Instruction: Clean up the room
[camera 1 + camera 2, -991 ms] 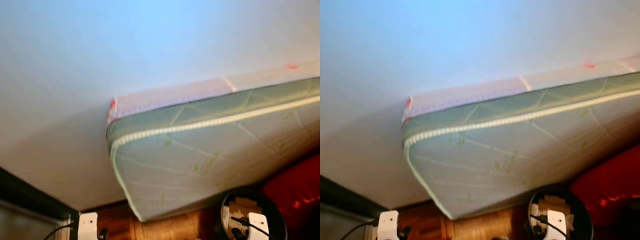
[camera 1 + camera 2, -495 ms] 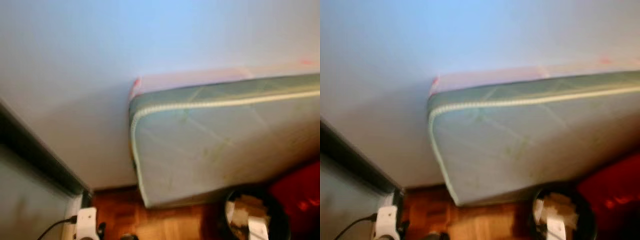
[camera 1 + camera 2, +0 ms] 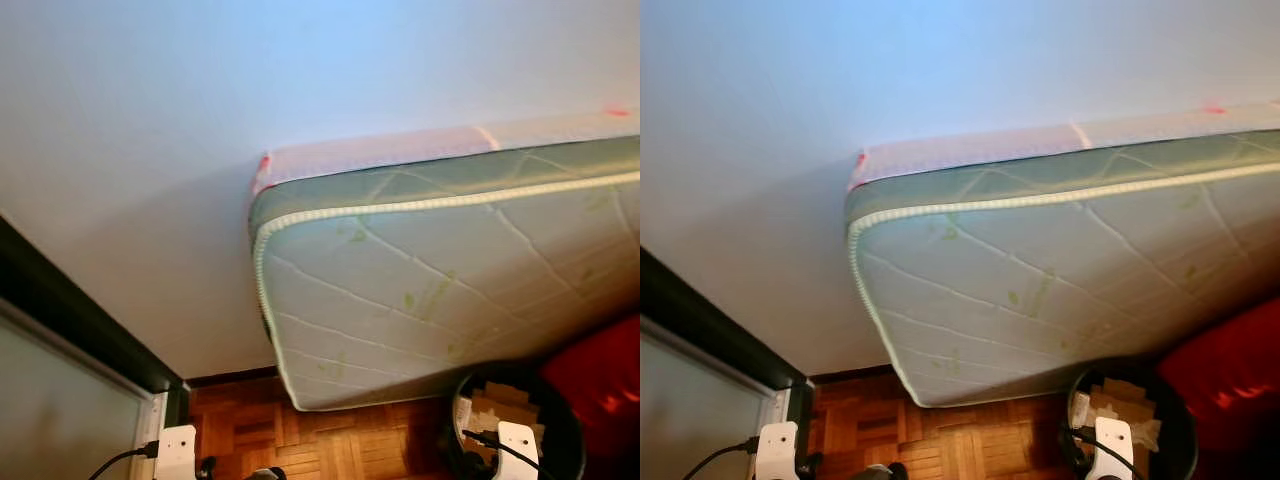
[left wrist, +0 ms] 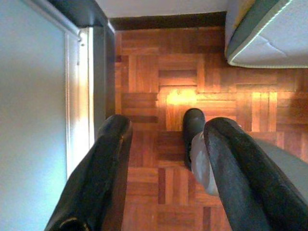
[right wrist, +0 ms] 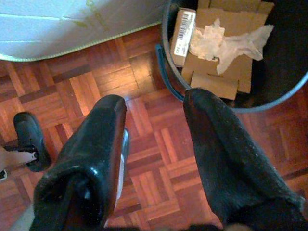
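Parquet (image 5: pixel 159 144): bare beneath both grippers.
Bin (image 5: pixel 166 29): just beyond right gripper (image 5: pixel 154 103), nearer arm.
Left gripper (image 4: pixel 166 132): idle.
Fingers: both pairs spread, empty.

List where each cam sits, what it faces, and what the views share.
Head stereo: faces the pale green quilted mattress leaning on the wall; white wrist units at the bottom edge.
Left wrist: looks down at parquet floor; left end effector open.
Right wrist: looks down at the round dark bin of cardboard scraps; right end effector open.
Shared: mattress and parquet in all; bin in head and right wrist.
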